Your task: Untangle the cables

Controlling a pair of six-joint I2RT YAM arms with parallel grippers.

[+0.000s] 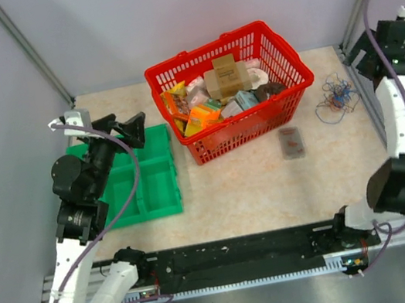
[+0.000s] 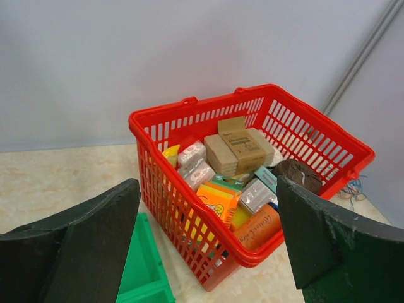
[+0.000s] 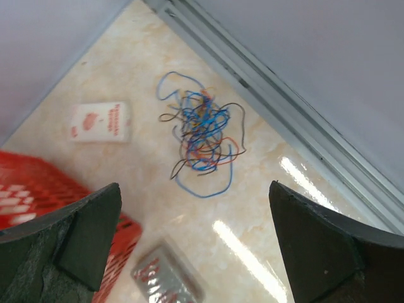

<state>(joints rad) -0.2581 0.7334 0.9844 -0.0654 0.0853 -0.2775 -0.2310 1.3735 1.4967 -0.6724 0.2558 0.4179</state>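
Right wrist view: you see the cables [image 3: 202,136] as one blue, black and orange tangle on the bench [image 3: 271,189], between the red basket [image 3: 38,183] and the side rail [image 3: 265,95]. From above, the strands blur together. Right tool [image 3: 196,243] spread wide, empty. Left tool [image 2: 208,233] likewise wide, empty; there the basket hides most of the tangle.

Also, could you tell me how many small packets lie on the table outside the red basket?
2. A grey packet lies just in front of the basket; a white packet lies near the wall, close to the cables. Others may be hidden behind the basket.
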